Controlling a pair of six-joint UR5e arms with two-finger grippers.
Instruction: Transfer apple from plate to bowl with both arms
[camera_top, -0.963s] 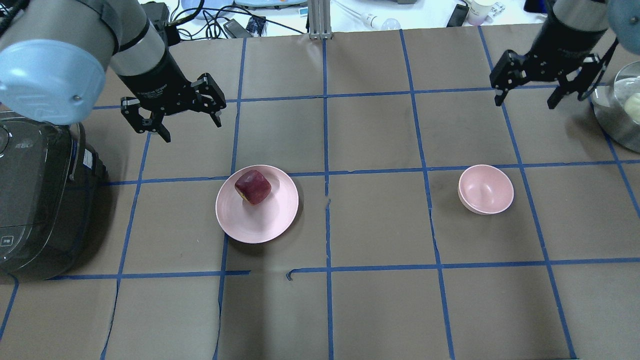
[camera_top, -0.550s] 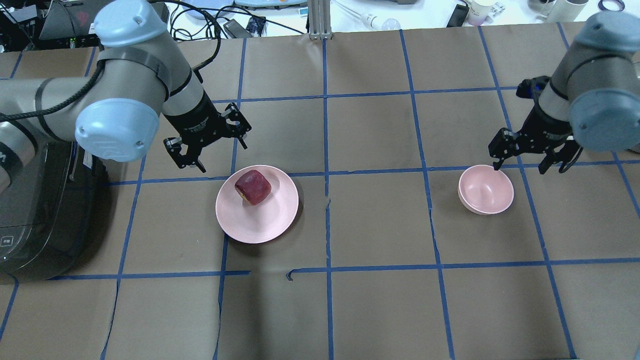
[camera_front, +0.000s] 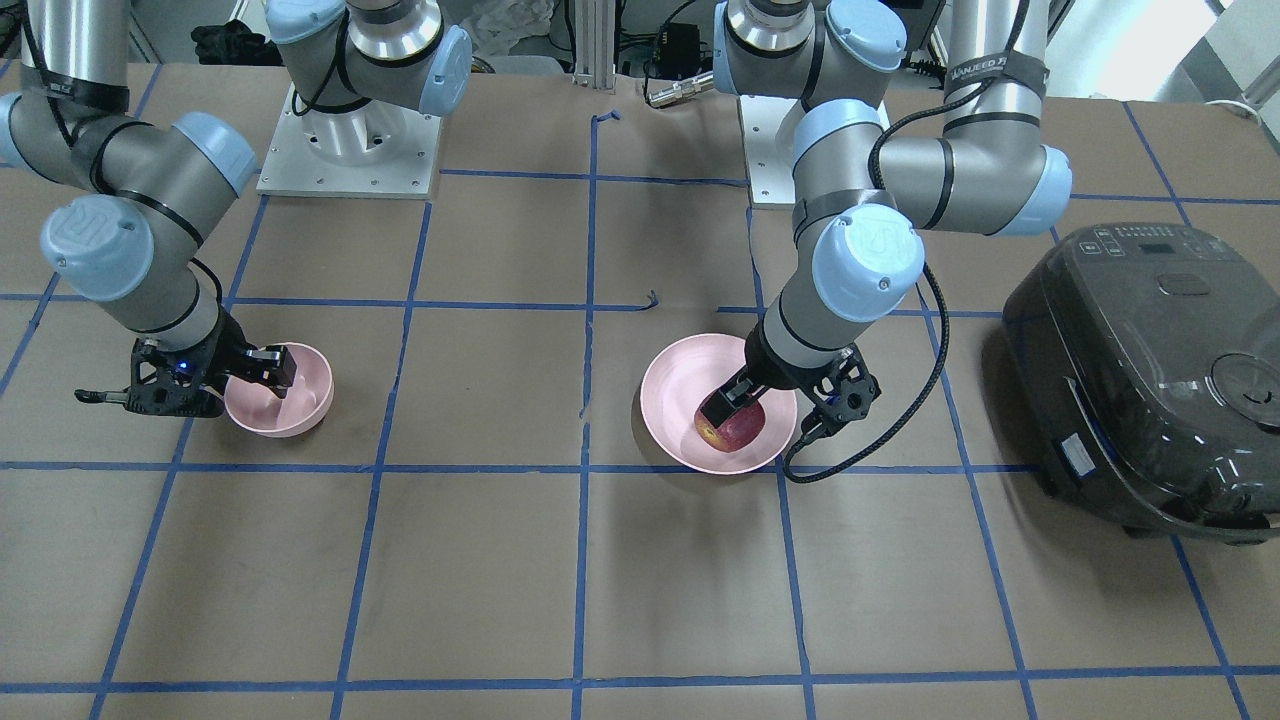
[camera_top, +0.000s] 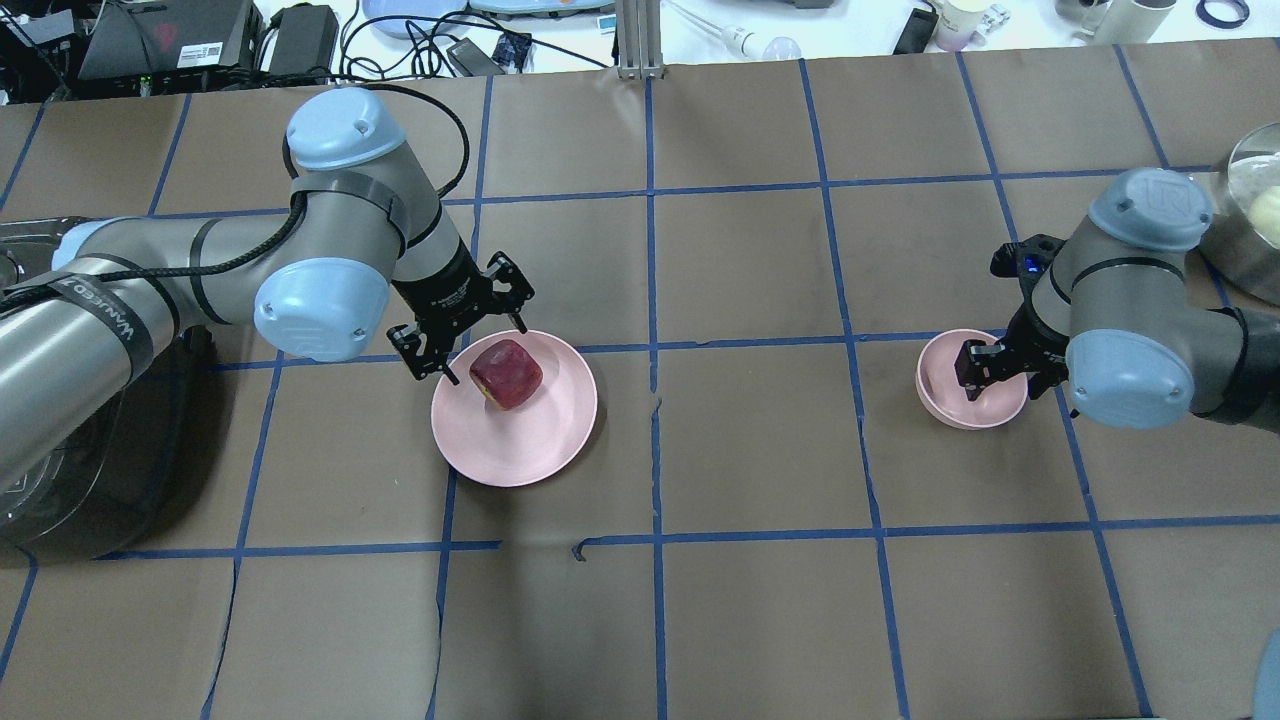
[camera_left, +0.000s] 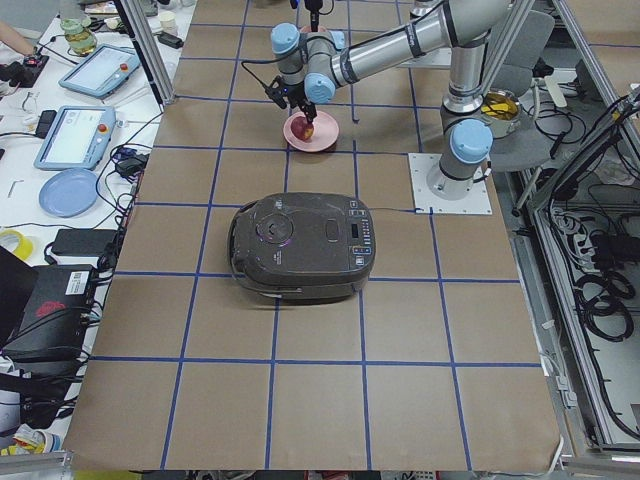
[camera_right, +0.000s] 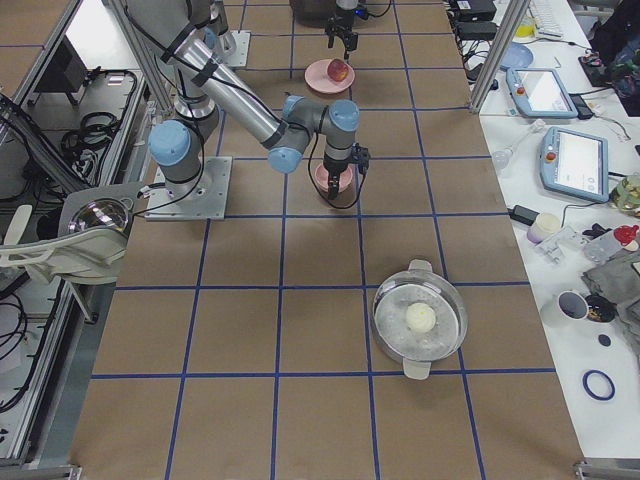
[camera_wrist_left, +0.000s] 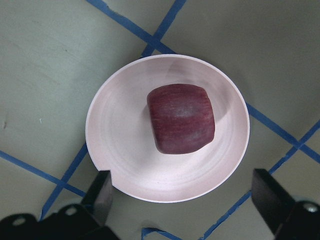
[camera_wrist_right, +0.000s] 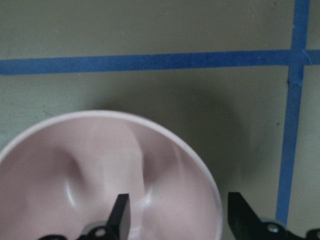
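The dark red apple (camera_top: 506, 374) lies on the far-left part of the pale pink plate (camera_top: 520, 445). My left gripper (camera_top: 485, 350) is open and hangs just above the apple, not touching it. In the left wrist view the apple (camera_wrist_left: 181, 118) sits on the plate (camera_wrist_left: 120, 140) ahead of the spread fingers (camera_wrist_left: 102, 192). My right gripper (camera_front: 185, 385) is open at the small pink bowl (camera_front: 310, 390). It straddles the bowl's rim (camera_wrist_right: 205, 175), with one finger inside and one outside. The bowl is empty.
A black rice cooker (camera_front: 1150, 370) stands on my left side, left of the plate. A steel pot (camera_top: 1250, 220) with something pale inside stands at the table's right edge. Blue tape lines mark the brown table cover (camera_top: 750, 450). Cables and gear lie along the far edge.
Both arms have come down and toward the middle. My left gripper has moved from back left to over the apple. My right gripper has moved down onto the bowl's rim.
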